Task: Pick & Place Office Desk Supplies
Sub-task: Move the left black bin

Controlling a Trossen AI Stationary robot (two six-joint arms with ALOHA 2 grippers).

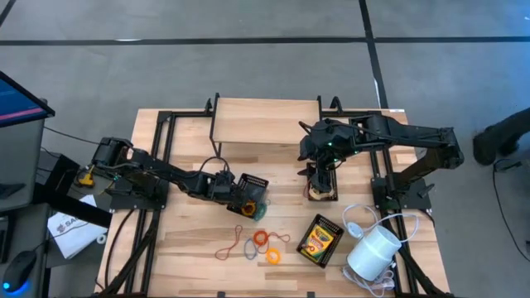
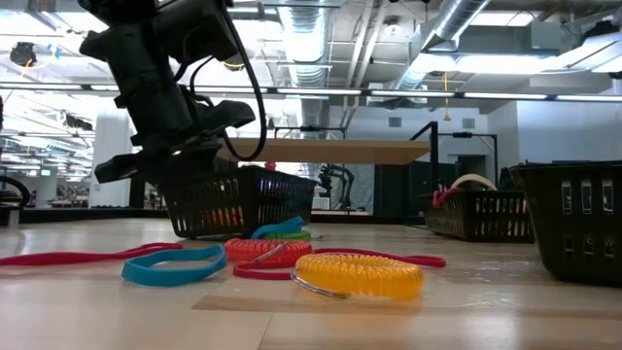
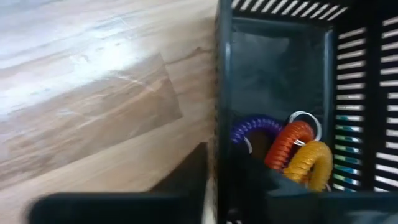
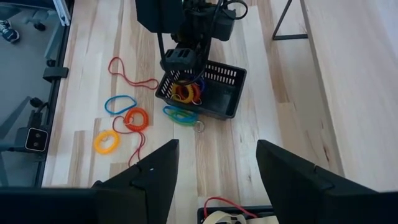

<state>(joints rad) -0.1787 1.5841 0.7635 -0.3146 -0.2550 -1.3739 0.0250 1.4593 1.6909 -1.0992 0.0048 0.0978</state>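
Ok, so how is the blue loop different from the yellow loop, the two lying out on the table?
The blue loop is a smooth flat band; the yellow loop is a tight spiral coil. The yellow loop carries a small metal ring; the blue loop shows none. The blue loop lies low and thin, while the yellow loop sits thicker. Both lie loose on the wooden table, outside the black mesh tray.
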